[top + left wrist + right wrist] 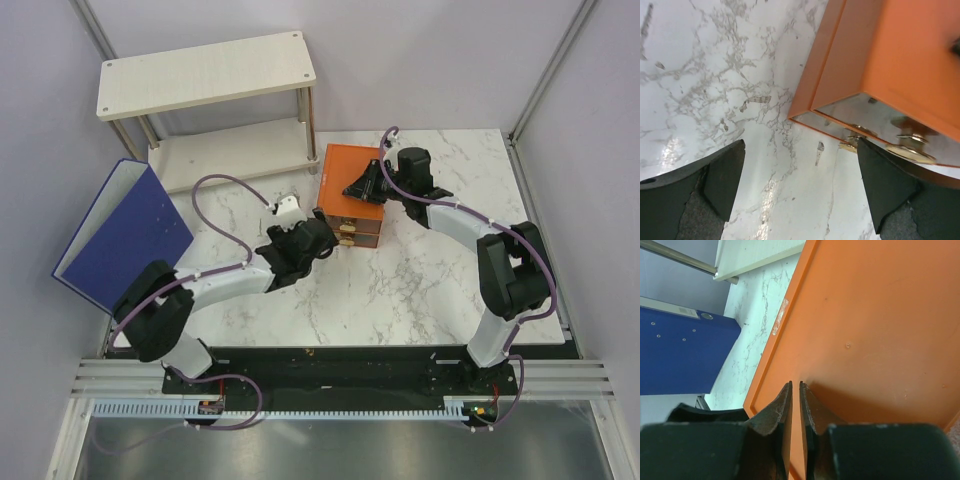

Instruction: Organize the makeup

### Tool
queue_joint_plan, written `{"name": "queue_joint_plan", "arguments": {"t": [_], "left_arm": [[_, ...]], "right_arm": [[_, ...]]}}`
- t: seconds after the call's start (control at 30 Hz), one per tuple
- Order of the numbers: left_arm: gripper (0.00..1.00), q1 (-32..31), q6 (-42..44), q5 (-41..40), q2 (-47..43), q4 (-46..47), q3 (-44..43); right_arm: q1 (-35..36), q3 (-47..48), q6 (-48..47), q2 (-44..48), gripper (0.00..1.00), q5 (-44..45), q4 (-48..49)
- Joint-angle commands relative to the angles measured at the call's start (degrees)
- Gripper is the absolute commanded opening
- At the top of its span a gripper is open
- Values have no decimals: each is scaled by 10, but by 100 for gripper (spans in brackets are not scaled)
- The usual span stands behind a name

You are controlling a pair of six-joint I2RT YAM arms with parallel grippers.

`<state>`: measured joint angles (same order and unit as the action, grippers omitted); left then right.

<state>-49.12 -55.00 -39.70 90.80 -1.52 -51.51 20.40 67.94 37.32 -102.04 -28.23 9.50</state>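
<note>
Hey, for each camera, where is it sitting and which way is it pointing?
Top: high behind the robot, looking down on the table, box, binder, shelf; left arm and right arm show.
Left wrist: low beside the box, facing its drawer fronts; open left gripper frames the view.
Right wrist: over the box's top, facing the binder; nearly shut right gripper at bottom.
Shared: all see the box; top and right wrist see the binder.
</note>
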Motion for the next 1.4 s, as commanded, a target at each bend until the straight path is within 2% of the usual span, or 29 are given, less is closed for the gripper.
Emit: {"name": "queue_joint_plan", "arguments": {"t": [0.0, 0.07, 0.17, 0.23, 0.3, 0.4, 0.47, 0.57, 0.6, 0.67, 0.7, 0.73, 0.77, 0.8, 0.93, 1.2, 1.37], "left_arm": [[99, -8, 118, -37, -102, 28, 18], [99, -8, 177, -20, -146, 19, 16], [100, -8, 261, -2, -195, -55, 10], [100, 1, 295, 38, -217, -123, 3], [100, 2, 280, 34, -227, -190, -9], [100, 4, 269, 34, -261, -225, 8], [99, 7, 244, 35, -304, -236, 32], [99, 25, 212, 63, -368, -235, 73], [99, 32, 211, 71, -382, -235, 82], [99, 40, 216, 80, -408, -231, 104], [99, 47, 218, 80, -429, -234, 109], [99, 51, 225, 85, -438, -237, 112], [99, 56, 244, 103, -443, -247, 112], [99, 67, 249, 111, -444, -255, 109], [99, 89, 280, 151, -422, -278, 89], [99, 117, 277, 198, -381, -269, 81], [99, 155, 268, 268, -356, -258, 78]], "right_arm": [[-4, -15, -32, -18, 19, 23, -110], [-4, -4, -39, -14, 19, 24, -118], [-5, 13, -54, 1, 19, 33, -135], [-4, 27, -66, 15, 19, 41, -158], [-4, 34, -86, 37, 19, 53, -185], [-4, 40, -127, 80, 20, 80, -226], [-3, 28, -152, 108, 24, 128, -250], [-7, -19, -195, 176, 35, 203, -254], [-10, -46, -205, 208, 44, 218, -254], [-23, -71, -211, 237, 53, 245, -256], [-28, -96, -213, 263, 62, 251, -258], [-35, -108, -215, 276, 67, 255, -259], [-47, -119, -215, 297, 70, 265, -265], [-53, -141, -214, 308, 83, 268, -265], [-87, -191, -194, 339, 97, 263, -272], [-128, -249, -172, 369, 98, 227, -273], [-136, -259, -165, 372, 98, 216, -273]]}}
